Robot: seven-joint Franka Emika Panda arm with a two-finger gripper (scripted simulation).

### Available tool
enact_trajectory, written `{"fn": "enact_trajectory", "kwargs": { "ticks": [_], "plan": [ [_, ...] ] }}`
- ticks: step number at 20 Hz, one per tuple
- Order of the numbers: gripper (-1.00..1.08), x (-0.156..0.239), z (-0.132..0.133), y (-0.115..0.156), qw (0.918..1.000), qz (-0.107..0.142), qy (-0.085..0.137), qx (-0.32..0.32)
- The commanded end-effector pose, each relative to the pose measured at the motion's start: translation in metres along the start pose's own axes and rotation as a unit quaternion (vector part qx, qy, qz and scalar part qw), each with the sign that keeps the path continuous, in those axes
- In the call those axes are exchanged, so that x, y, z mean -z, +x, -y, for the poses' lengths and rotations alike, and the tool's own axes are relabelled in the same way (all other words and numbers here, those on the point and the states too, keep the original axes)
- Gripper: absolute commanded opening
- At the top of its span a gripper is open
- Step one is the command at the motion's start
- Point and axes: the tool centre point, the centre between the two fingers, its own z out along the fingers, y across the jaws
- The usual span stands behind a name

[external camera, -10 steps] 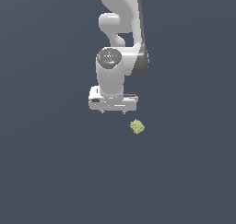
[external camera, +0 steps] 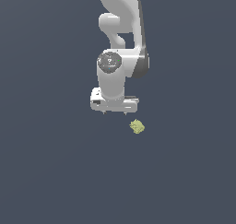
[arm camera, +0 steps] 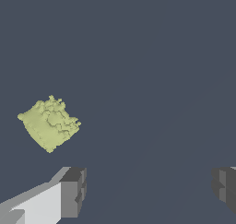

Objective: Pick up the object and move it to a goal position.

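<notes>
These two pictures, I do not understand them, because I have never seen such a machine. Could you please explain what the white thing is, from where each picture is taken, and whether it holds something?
Both pictures are renders from a computer simulation, not photographs. The white thing is a robot arm, seen in the exterior view from a camera placed away from it. At its lower end sits the gripper, the part that grasps things.

The other picture comes from a camera mounted on the arm's wrist, looking down past the gripper. The two dark grey blocks at its edge are the fingertips, and the wide gap between them shows that the jaws are open.

On the plain dark grey surface lies one thing, a small yellow-green lumpy object. It rests a little off to the exterior view's right of the gripper, not between the jaws. So nothing is held yet.
</notes>
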Motion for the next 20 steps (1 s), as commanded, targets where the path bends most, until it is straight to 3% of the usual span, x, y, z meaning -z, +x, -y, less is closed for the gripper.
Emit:
{"fn": "enact_trajectory", "kwargs": {
  "ticks": [1, 7, 13, 17, 20],
  "plan": [
    [1.0, -0.001, 0.0, -0.001, 1.0, 0.003, 0.002, -0.005],
    [1.0, -0.003, 0.005, 0.001, 0.9999, -0.001, -0.001, 0.012],
    [1.0, -0.012, 0.025, 0.006, 0.9973, -0.009, -0.007, 0.073],
    [1.0, -0.022, 0.047, 0.01, 0.9904, -0.017, -0.013, 0.136],
    [1.0, -0.031, 0.067, 0.012, 0.9807, -0.025, -0.018, 0.193]
  ]
}}
